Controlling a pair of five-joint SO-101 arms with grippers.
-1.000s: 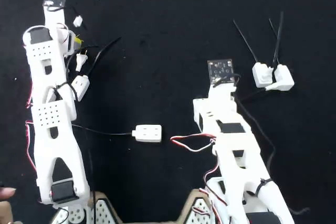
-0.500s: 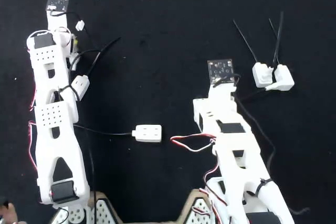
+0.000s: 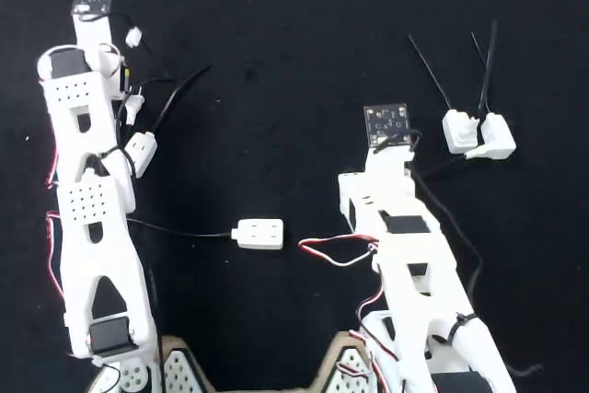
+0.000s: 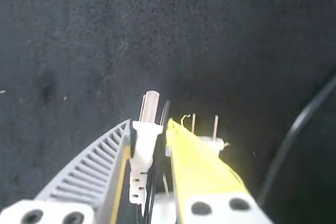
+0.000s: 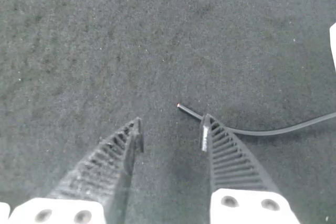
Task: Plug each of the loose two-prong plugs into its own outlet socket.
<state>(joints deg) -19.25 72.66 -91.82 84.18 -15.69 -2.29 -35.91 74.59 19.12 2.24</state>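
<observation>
my left pincer (image 4: 149,125), table's (image 3: 276,62) 10 o'clock: pinching 1 white 2-prong plug (image 4: 142,150). my right pincer (image 5: 171,120): spread over black cable (image 5: 262,129).

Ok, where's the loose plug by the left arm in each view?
High view: the plug lies beside the left arm, pointing toward the far edge.
Left wrist view: mid-picture, its prongs behind the yellow finger.
Right wrist view: looks elsewhere, at a cable tip.
Shared landmark: the black cable beside it.
</observation>
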